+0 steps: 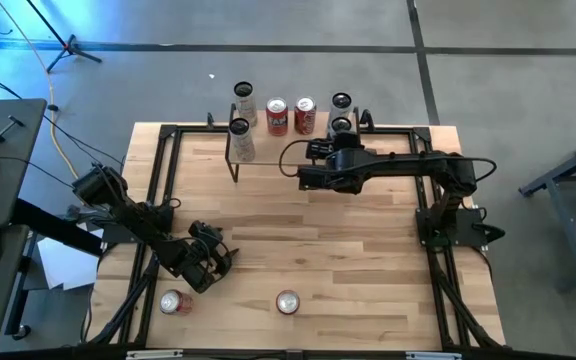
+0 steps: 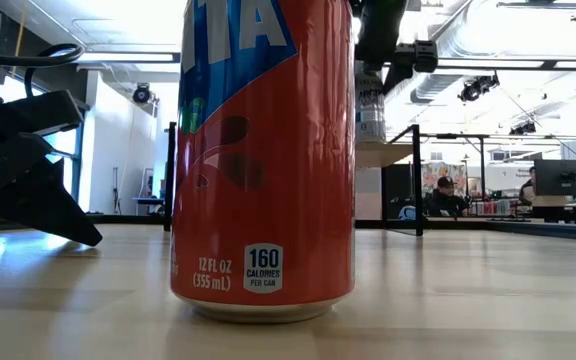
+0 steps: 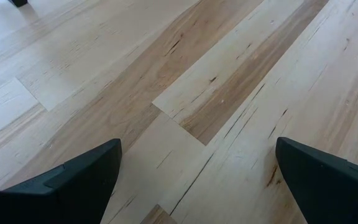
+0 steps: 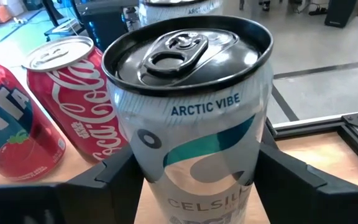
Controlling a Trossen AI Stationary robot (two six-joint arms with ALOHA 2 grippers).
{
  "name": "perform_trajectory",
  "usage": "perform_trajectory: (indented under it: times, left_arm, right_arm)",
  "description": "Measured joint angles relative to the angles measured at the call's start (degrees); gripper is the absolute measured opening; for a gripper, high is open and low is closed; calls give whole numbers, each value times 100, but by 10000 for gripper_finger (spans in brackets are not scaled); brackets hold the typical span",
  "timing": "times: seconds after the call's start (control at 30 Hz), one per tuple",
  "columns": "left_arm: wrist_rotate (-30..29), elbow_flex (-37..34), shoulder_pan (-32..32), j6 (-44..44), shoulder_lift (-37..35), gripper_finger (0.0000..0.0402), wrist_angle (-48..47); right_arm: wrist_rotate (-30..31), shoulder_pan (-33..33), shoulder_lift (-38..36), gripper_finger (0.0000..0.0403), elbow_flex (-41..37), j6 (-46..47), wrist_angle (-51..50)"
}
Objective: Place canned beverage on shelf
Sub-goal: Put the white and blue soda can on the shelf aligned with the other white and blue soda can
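A white and teal canned beverage with a black top (image 4: 191, 124) stands upright at the right end of the shelf (image 4: 73, 173), also visible as the black-topped can (image 1: 341, 125). My right gripper (image 4: 194, 180) is shut around it, coming from the near side. Two red cans (image 4: 73, 106) stand beside it on the shelf, with two silver cans (image 1: 241, 138) farther left. My left gripper (image 1: 211, 262) hangs open over bare wood at the near left. A red can (image 2: 263, 160) stands on the table near the front edge. My right gripper pinches the canned beverage's side wall (image 4: 143, 163) between its two fingers, one on each side, near the middle of the can. The fingers come from the table's near side, slanting slightly down. The can stays upright; its base shows below the fingers.
Another black-topped can (image 1: 341, 100) stands just behind the held one. Two cans (image 1: 175, 301) (image 1: 287, 301) stand on the table near its front edge. Black rails (image 1: 168, 180) frame the tabletop. The middle of the table is bare wood.
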Motion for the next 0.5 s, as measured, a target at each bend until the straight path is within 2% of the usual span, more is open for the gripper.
perform_trajectory:
  times: [0.5]
  left_arm:
    - [0,2,1,0,-2,400,-2]
  right_arm:
    - [52,-102,0,249,0,-1,22]
